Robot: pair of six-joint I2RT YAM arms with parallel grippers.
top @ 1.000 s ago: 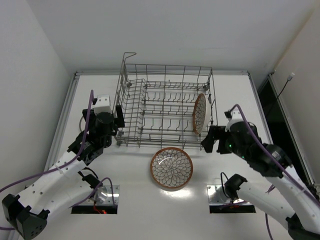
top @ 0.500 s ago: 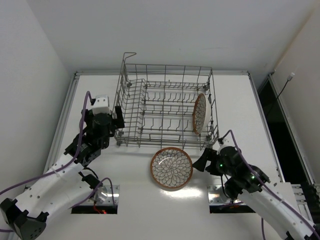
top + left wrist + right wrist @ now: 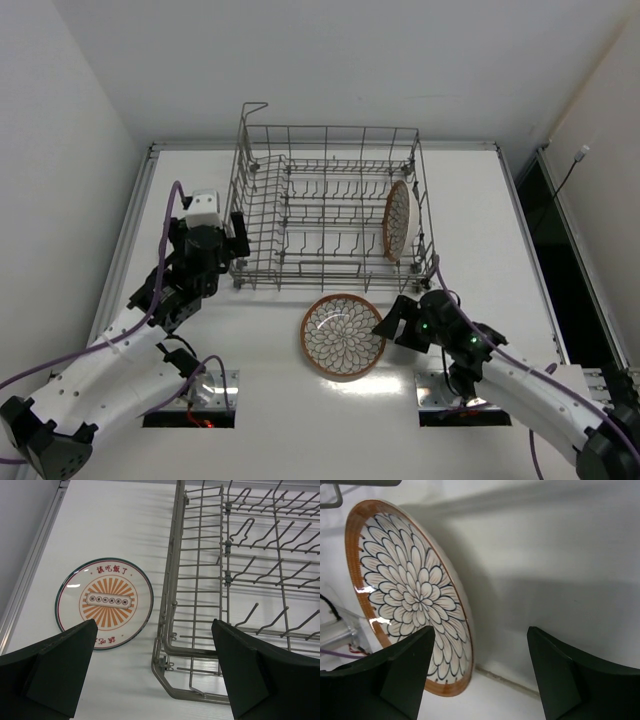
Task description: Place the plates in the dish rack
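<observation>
Poised beside the flat plate [image 3: 343,336] on the bench [image 3: 470,230], just in front of the rack [image 3: 330,210], right gripper [image 3: 385,322] wide open and empty. Straddle the nearest rim, pinch firmly, lift, then tip upright between tines [image 3: 253,614].

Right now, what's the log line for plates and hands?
rack: brown-rimmed plate standing | table: petal plate, sunburst plate | left hand: open | right hand: open by petal plate
</observation>
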